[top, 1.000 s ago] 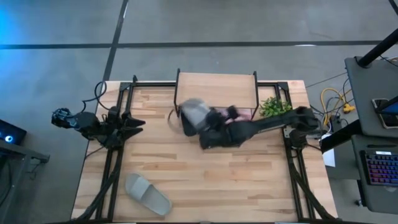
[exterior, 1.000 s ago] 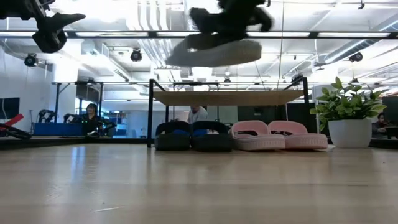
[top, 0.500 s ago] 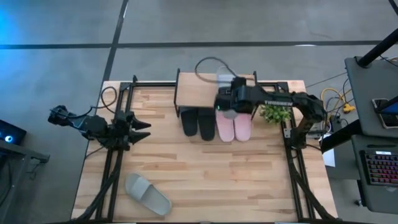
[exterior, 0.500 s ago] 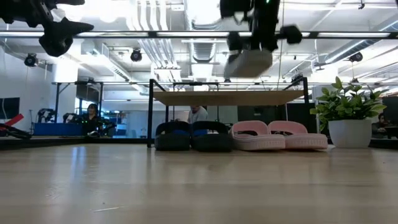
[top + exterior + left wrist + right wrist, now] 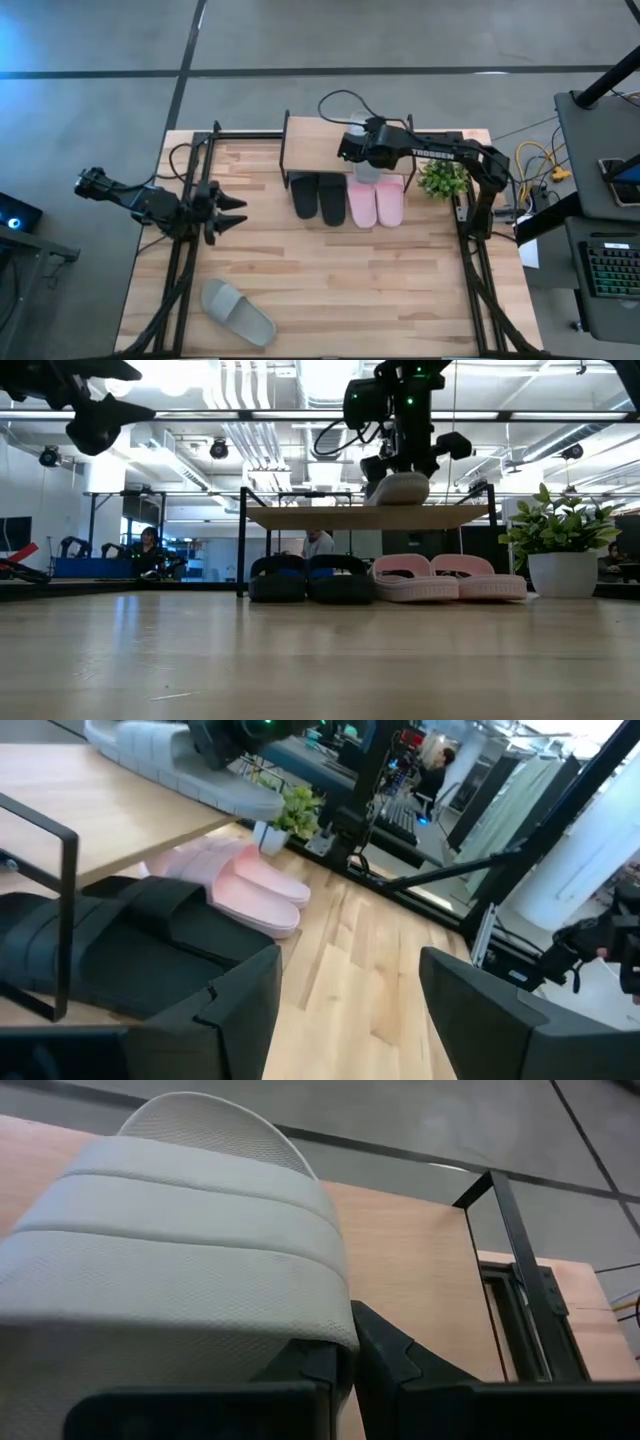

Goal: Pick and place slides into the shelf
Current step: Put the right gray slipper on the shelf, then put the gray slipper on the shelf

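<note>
Item: grey-green slide (image 5: pixel 399 489), clamped by its strap in the right gripper (image 5: pixel 366 150), resting on or just above the shelf (image 5: pixel 310 140) plank top; judged best set flat, clear of the edge, before release. Black pair (image 5: pixel 318 196) and pink pair (image 5: pixel 377 203) sit beneath. Left gripper (image 5: pixel 232 208) waits near the table's left side, fingers apart, empty; second grey-green slide (image 5: pixel 237 312) lies near the front.

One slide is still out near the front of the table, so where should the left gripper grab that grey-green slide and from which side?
Probably the wide strap. The slide lies flat, sole down and diagonal near the front left edge, with bare table around it. The left gripper could come straight down from above, one finger under the strap's arch and one outside it. The flat footbed offers no better hold.
</note>
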`<state>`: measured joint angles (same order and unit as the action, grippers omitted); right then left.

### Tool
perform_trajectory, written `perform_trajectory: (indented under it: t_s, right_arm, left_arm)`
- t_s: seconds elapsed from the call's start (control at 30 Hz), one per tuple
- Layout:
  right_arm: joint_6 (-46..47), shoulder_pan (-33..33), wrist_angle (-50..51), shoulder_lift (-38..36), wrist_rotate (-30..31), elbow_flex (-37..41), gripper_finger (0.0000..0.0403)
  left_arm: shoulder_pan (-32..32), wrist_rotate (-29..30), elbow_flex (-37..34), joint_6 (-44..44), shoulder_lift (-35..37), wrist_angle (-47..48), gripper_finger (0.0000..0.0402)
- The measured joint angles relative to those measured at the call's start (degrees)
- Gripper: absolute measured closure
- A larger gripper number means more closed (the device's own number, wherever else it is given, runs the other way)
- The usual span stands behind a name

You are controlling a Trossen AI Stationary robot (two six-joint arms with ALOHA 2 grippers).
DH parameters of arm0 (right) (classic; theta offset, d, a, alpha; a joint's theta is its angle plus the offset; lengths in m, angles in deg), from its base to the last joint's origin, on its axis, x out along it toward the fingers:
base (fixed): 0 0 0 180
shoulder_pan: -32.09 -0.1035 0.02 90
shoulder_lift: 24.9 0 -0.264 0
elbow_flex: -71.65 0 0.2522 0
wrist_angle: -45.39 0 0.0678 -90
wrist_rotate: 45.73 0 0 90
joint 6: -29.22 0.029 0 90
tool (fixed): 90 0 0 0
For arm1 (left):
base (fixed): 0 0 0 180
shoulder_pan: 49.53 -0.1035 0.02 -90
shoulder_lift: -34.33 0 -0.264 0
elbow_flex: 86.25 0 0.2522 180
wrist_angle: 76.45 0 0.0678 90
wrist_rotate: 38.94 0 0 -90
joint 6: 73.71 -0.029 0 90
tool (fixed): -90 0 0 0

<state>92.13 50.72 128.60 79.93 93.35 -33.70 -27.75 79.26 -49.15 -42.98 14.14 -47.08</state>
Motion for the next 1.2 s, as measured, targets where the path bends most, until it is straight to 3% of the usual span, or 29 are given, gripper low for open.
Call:
perform_trajectory:
  t_s: [0.2, 0.77, 1.03, 1.2]
  right_arm:
    - [-1.2, 0.0, 1.4, -0.1, -1.1, 0.0, 0.0375]
    - [-6.1, -3.9, 5.7, -0.6, -4.6, -0.2, 0.0227]
    - [-7.0, -9.0, 10.4, -0.8, -4.7, -3.3, 0.0207]
    - [-6.3, -12.8, 14.6, -0.8, -4.6, -8.8, 0.0207]
  left_arm:
    - [0.0, 1.0, 0.0, -3.1, 1.5, -0.1, 0.0178]
    - [0.0, 0.8, 0.0, -2.7, 2.7, 0.6, 0.0178]
    - [0.0, 0.4, 0.0, -2.5, 2.7, 0.5, 0.0178]
    - [0.0, -4.3, 0.0, 1.5, 2.7, 1.2, 0.0178]
